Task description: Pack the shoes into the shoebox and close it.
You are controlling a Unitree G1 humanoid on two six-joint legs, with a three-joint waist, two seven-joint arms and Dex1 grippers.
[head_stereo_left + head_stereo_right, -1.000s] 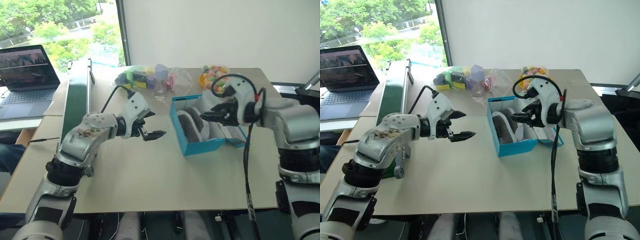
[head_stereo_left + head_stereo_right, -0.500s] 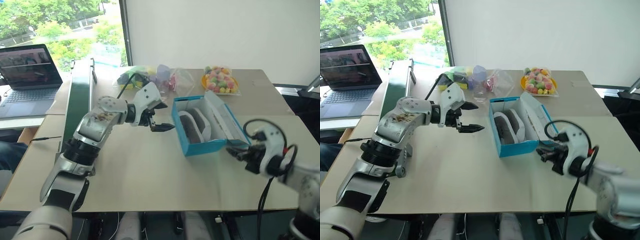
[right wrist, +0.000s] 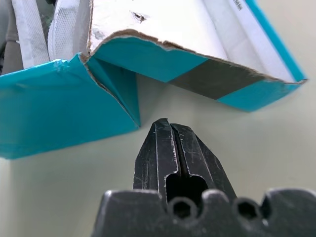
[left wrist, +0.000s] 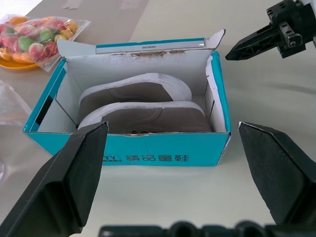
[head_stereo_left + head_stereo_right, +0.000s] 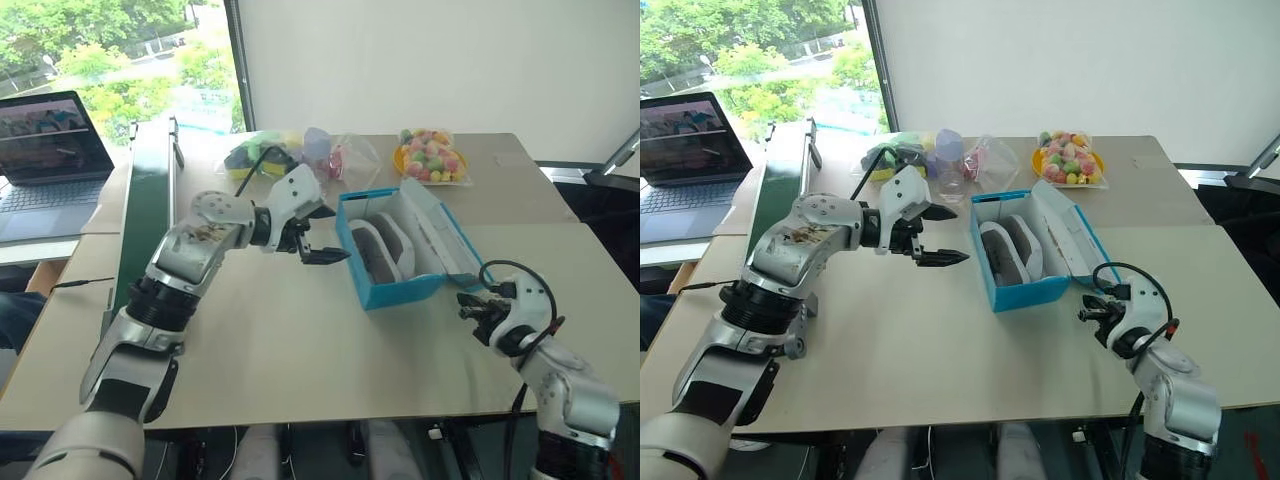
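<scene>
Together on a pale tabletop [image 5: 300, 350] we saw the turquoise shoebox [image 5: 400, 290] with its flap lid [image 5: 440, 235] leaning open toward the robot's right. Both grey shoes [image 4: 143, 111] lay side by side inside the box, white soles showing, one nearer the lid and one nearer the box's left wall.

We found the left gripper [image 5: 322, 235] hovering just to the left of the shoebox, apart from it, its two black fingers [image 4: 64, 182] spread wide with nothing between them. From the left wrist, the box sat framed between those fingers, its printed long side facing the camera.

We found the right gripper [image 5: 470, 308] low over the table near the front right corner of the shoebox, below the open lid's outer edge. Its fingers [image 3: 175, 148] were pressed together, holding nothing, and pointed at the gap where the lid met the box corner. We could not tell whether the tips touched the table.

Behind the box, we noted a clear bag of colourful sweets on a yellow plate, a second cluster of toys and bags [image 5: 290, 152], a dark-green conveyor [image 5: 150, 200] along the table's left edge, and an open laptop [image 5: 45, 150] beyond it.
</scene>
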